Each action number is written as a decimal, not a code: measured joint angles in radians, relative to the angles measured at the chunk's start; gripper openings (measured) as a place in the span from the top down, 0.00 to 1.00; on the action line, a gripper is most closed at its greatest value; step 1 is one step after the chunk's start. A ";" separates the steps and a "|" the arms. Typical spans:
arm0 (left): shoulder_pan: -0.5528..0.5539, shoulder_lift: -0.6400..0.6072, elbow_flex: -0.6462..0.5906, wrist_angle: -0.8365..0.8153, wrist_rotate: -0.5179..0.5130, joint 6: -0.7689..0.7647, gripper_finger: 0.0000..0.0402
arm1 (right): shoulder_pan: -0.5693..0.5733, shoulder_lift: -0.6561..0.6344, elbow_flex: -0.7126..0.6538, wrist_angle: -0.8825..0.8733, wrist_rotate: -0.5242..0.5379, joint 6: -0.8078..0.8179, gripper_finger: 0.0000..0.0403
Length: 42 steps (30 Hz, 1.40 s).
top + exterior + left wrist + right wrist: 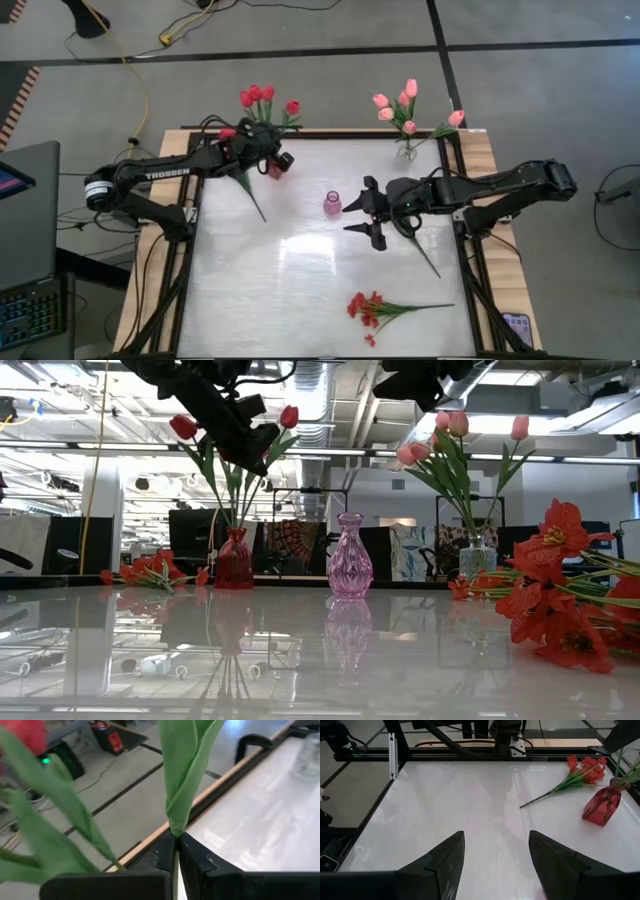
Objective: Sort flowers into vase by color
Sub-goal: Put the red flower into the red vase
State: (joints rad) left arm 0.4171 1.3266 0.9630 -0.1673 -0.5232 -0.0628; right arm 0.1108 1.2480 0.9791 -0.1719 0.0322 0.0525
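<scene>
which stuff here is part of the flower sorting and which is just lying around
Job:
red tulips in red vase
pink tulips in clear vase
pink vase
red bunch
stem in left gripper
right gripper, open

Lying about:
phone
keyboard

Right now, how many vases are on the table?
3. A red vase at the far left under the left gripper, a pink vase empty in the middle, a clear vase with pink tulips far right.
</scene>
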 joint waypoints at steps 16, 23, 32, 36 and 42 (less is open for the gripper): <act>0.002 -0.013 0.000 -0.063 -0.118 -0.135 0.98 | 0.000 0.000 0.000 0.000 -0.002 0.008 0.38; 0.002 -0.013 -0.032 -0.038 -0.121 -0.161 0.99 | 0.000 0.000 0.000 0.000 -0.002 0.011 0.38; -0.002 -0.012 -0.089 0.012 -0.110 -0.149 0.88 | 0.000 0.000 0.000 0.000 -0.004 0.011 0.38; -0.002 -0.012 -0.089 0.008 -0.110 -0.120 0.77 | 0.000 0.000 0.000 0.000 -0.004 0.011 0.38; -0.006 -0.032 -0.088 -0.001 -0.073 -0.083 0.60 | 0.000 0.000 0.000 0.000 -0.005 0.010 0.38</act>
State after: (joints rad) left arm 0.4114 1.2943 0.8745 -0.1683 -0.5965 -0.1457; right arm 0.1108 1.2480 0.9794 -0.1719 0.0273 0.0628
